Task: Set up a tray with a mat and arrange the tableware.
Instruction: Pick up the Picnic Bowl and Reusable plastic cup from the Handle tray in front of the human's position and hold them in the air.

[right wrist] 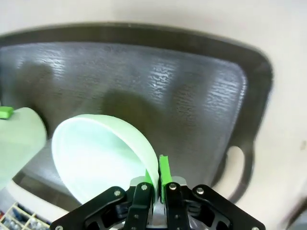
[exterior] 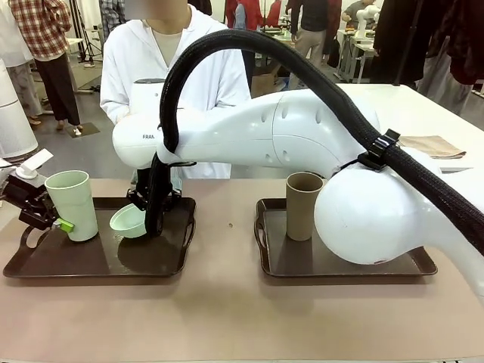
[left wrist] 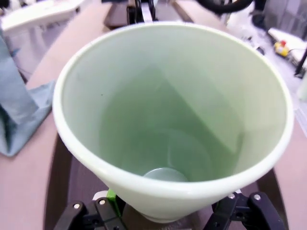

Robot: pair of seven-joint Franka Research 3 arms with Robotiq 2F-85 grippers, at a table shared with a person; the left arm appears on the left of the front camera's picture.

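Caught the left claw (exterior: 66, 224) clamped round the pale green cup (exterior: 72, 203), upright at the left end of the left dark tray (exterior: 98, 266) on the table (exterior: 227, 318). Also saw the right claw (right wrist: 156, 179), stretched across the middle, pinching the rim of the tilted pale green bowl (exterior: 128, 221) over that same tray, near the cup. Spotted the brown cup (exterior: 303, 204) upright on the right tray (exterior: 344, 266), well apart.

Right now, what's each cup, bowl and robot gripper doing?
pale green cup: upright, empty, gripped low down by the left gripper.
pale green bowl: tilted, empty, rim pinched by the right gripper.
brown cup: upright on the right tray, not gripped.
left gripper: spread wide around the cup.
right gripper: shut on the bowl.
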